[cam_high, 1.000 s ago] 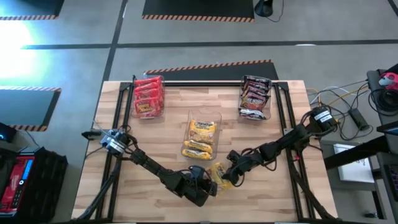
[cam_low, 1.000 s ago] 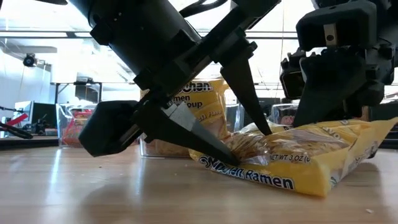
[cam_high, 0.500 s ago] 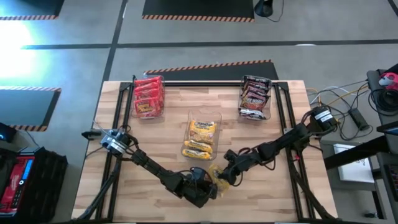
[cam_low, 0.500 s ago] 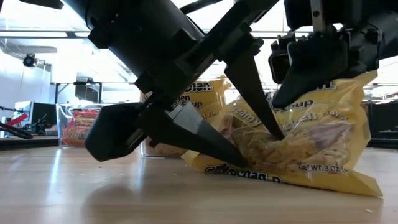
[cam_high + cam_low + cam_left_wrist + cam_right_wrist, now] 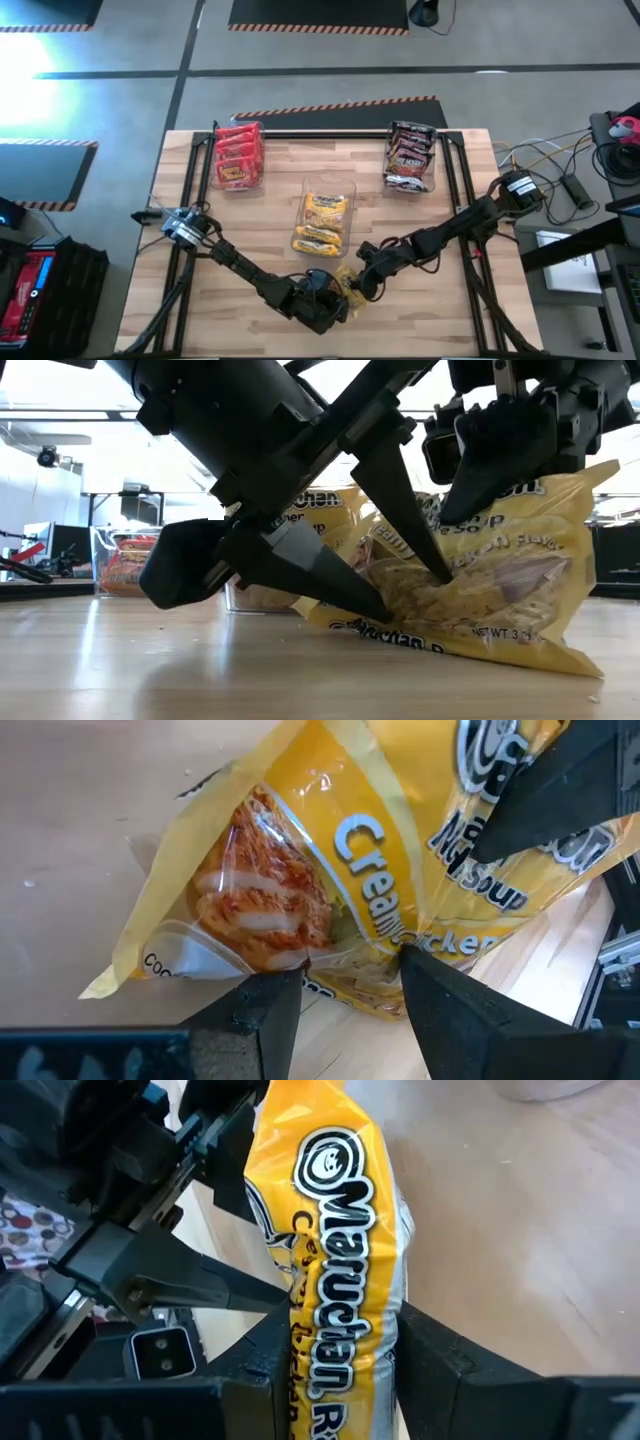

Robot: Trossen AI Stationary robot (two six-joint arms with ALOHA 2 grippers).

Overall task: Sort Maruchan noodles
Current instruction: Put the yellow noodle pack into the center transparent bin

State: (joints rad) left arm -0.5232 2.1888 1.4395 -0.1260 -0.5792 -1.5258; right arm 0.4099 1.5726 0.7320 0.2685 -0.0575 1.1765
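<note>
Low in the centre of the high view, close to the table's point(image 5: 250, 210) near edge, the left gripper point(image 5: 335, 300) and the right gripper point(image 5: 362, 283) meet over a single yellow packet point(image 5: 349, 282) of Maruchan noodles. The low view shows this packet point(image 5: 480, 590) tipped up on its long edge, its lower rim on the wood and its long axis running roughly level across the frame toward the right, printed face toward the camera. The right gripper point(image 5: 470, 480) pinches the packet's upper rim from above; in its wrist view the packet point(image 5: 335, 1310) stands clamped between its two fingers point(image 5: 440, 1370). The left gripper's point(image 5: 385, 575) fingers are spread, both tips pressed into the packet's lower left part without closing on it; its wrist view shows the wrapper point(image 5: 330, 890) just past the parted fingers point(image 5: 265, 1010). Bare wood lies open to either side of the grippers along the lower edge. Higher in the high view sit the yellow bin point(image 5: 327, 212) in the middle, the red bin point(image 5: 239, 155) at upper left and the dark bin point(image 5: 411, 156) at upper right, all well apart from the held packet.
</note>
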